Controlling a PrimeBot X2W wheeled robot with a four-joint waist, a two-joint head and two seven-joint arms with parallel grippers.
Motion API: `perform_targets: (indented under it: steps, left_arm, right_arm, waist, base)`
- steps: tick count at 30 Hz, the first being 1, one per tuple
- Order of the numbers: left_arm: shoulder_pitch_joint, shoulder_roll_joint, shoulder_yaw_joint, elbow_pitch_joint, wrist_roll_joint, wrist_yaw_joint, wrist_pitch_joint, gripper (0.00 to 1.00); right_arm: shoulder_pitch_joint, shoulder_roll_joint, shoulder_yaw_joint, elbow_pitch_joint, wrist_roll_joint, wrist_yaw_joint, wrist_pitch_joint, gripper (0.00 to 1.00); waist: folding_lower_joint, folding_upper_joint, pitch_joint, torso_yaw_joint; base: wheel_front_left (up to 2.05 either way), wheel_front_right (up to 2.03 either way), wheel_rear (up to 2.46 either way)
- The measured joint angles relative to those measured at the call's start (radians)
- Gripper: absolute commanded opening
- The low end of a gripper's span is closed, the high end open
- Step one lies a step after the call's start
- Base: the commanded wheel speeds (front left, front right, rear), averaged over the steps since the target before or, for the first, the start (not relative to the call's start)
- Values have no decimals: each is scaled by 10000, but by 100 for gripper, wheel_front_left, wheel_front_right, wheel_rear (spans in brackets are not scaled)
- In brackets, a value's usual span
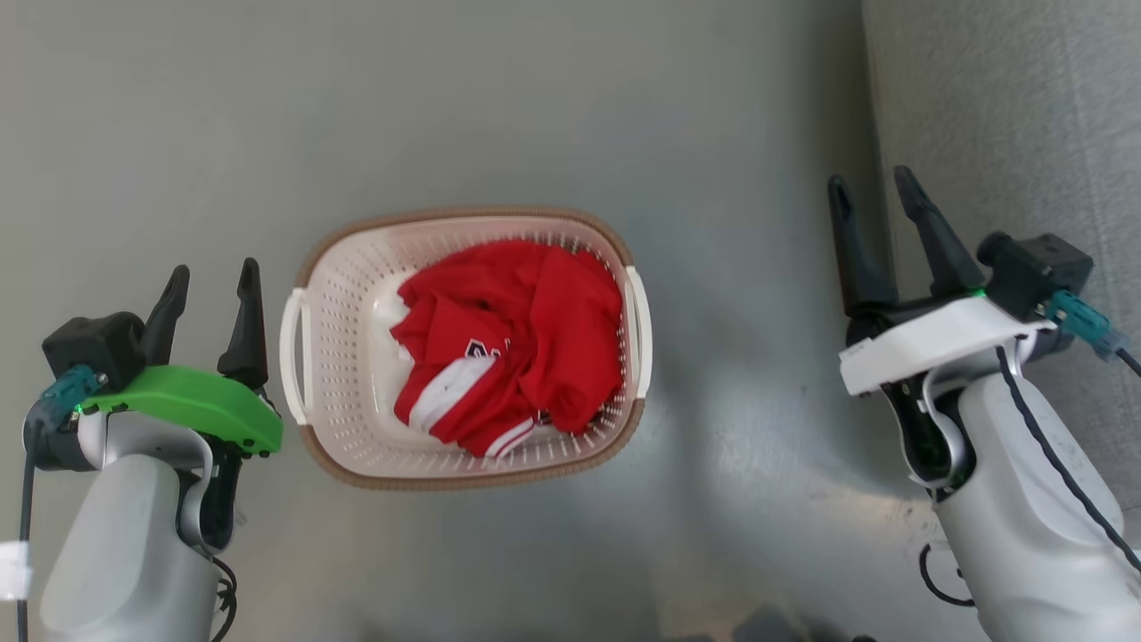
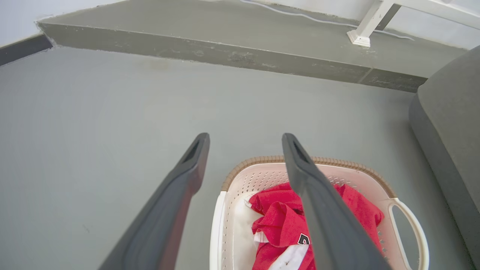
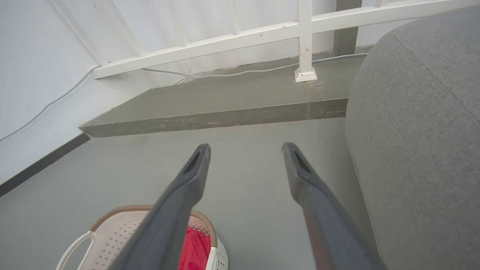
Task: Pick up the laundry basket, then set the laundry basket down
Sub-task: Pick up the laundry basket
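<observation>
One wide grey floor (image 1: 535, 89) is carrying everything that we are observing. At the robot's right, a grey fabric sofa (image 1: 1007, 107) is standing along the edge of the head view. Ahead, in the wrist views, a low raised step (image 2: 225, 56) is running across the floor, and a white railing (image 3: 240, 37) is standing on it.

The laundry basket (image 1: 348, 294) is sitting upright on the floor, between the two arms and nearer the left one. Its brown rim is facing up, and its white loop handles are sitting on its left and right sides. A red garment (image 1: 526, 339) with white stripes is lying crumpled inside it, covering the middle and right part of the basket's bottom.

The left gripper (image 1: 216, 269) is hovering just beside the basket's left handle (image 1: 290, 357). As far as we are able to judge, it is not touching it. Its fingers are spread apart and are holding nothing. The right gripper (image 1: 871, 178) is hovering well apart from the basket's right handle (image 1: 644, 330) and near the sofa. Its fingers are likewise spread apart and empty. Both pairs of fingers are pointing forward, away from the robot.

A thin pale cable (image 3: 262, 68) is lying on the step, passing the foot of the railing post.
</observation>
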Motion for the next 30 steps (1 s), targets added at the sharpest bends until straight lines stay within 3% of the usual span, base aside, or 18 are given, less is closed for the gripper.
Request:
perform_targets:
  steps: [16,30]
  left_arm:
    - [-1157,29,-4,2445,-688,-113,1053,100]
    - [-2114,190,-399,3703,-702,-198,1666,100]
  right_arm:
    - [-1180,203,163,301,-161,240,0,100]
    - [-1551,286,71,297,-295,324,0,100]
  waist:
    - [0,0,1424,-158]
    - [-1,0,2258,-533]
  base:
    - [0,0,0]
    - [0,0,0]
